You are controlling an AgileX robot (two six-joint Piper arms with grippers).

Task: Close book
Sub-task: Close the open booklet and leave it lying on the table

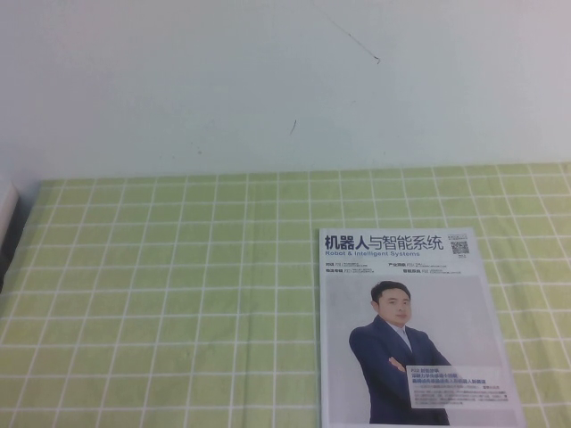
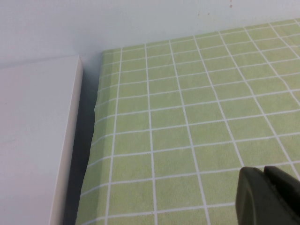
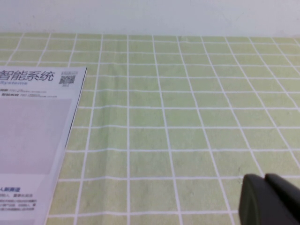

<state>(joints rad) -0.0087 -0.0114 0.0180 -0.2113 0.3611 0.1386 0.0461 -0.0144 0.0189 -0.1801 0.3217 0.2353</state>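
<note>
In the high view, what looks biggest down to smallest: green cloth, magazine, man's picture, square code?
1. green cloth
2. magazine
3. man's picture
4. square code
Neither pincer shows there: the left pincer hangs near the cloth's left edge, the right pincer over cloth beside the magazine.

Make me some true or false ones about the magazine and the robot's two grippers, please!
1. The magazine lies closed, cover up, on the green checked cloth. True.
2. Its cover shows a cat. False: it shows a man in a dark suit, arms crossed.
3. The left gripper is over bare cloth near the cloth's edge, fingers shut. True.
4. The right gripper is holding the magazine. False: it is over bare cloth beside the magazine, fingers shut on nothing.
</note>
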